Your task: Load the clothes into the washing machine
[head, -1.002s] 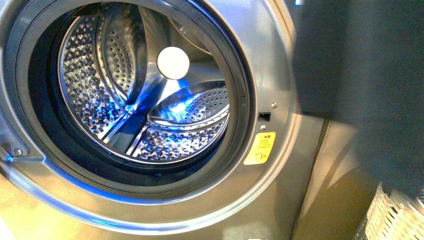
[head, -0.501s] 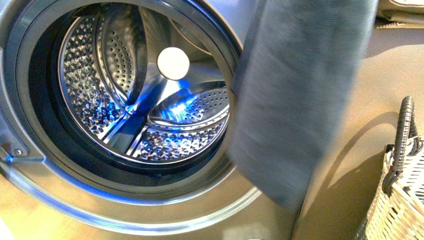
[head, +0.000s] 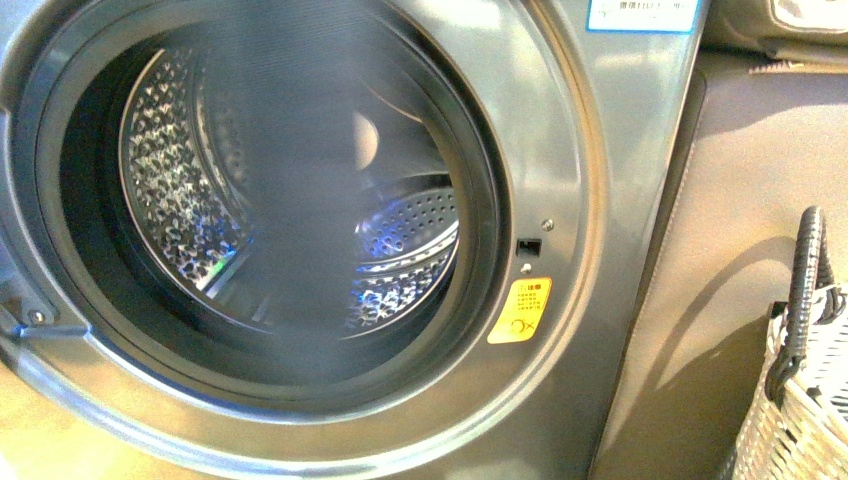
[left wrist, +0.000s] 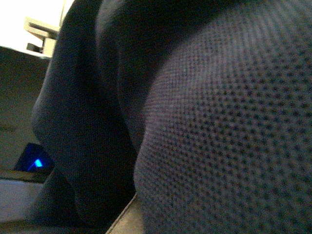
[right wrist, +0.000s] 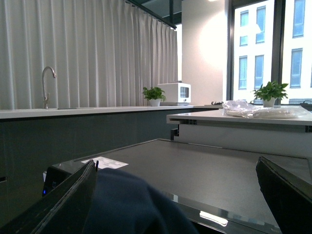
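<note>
The washing machine (head: 560, 150) fills the front view, its round porthole open on the shiny perforated drum (head: 170, 200); a yellow sticker (head: 520, 311) sits to the right of the ring. The clothes (head: 290, 200) hang as a blurred grey-blue streak across the drum mouth. Navy mesh fabric, the clothes (left wrist: 219, 136), fills the left wrist view and hides my left gripper's fingers, which are shut on it. My right gripper (right wrist: 180, 204) is open above the machine's dark top (right wrist: 204, 165); a fold of the blue clothes (right wrist: 129, 204) rises beside one of its fingers (right wrist: 73, 204).
A white woven basket (head: 800, 410) with a dark handle stands at the lower right, in front of a grey-brown panel (head: 720, 230). Beyond the machine's top, the right wrist view shows a counter with a tap (right wrist: 46, 80), a microwave (right wrist: 175, 92) and potted plants.
The clothes have swept from the right edge leftward, past the sticker, and now hang in front of the drum mouth. The basket and panel are still in sight.
</note>
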You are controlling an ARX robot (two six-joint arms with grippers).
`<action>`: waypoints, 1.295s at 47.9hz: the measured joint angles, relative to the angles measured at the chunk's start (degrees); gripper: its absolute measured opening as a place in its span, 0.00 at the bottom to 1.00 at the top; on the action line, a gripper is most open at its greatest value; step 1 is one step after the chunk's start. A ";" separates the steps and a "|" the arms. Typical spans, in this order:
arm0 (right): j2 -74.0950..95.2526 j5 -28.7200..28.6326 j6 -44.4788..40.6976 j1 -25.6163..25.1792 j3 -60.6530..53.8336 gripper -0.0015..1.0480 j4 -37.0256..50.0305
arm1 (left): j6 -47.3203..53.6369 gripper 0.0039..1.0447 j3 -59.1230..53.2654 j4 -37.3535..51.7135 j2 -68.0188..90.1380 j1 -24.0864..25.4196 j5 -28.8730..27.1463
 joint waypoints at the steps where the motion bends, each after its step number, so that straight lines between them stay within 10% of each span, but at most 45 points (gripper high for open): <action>1: 0.00 0.00 0.00 0.00 0.00 0.93 0.00 | 0.00 0.12 -0.33 0.00 -0.24 0.35 0.15; 47: -0.02 0.00 0.00 0.00 0.00 0.93 0.00 | -9.20 0.11 -37.05 10.19 -4.92 17.88 5.62; 62: -0.02 0.00 -0.02 0.00 0.00 0.93 0.00 | -9.07 0.11 -34.71 19.06 8.28 16.11 3.34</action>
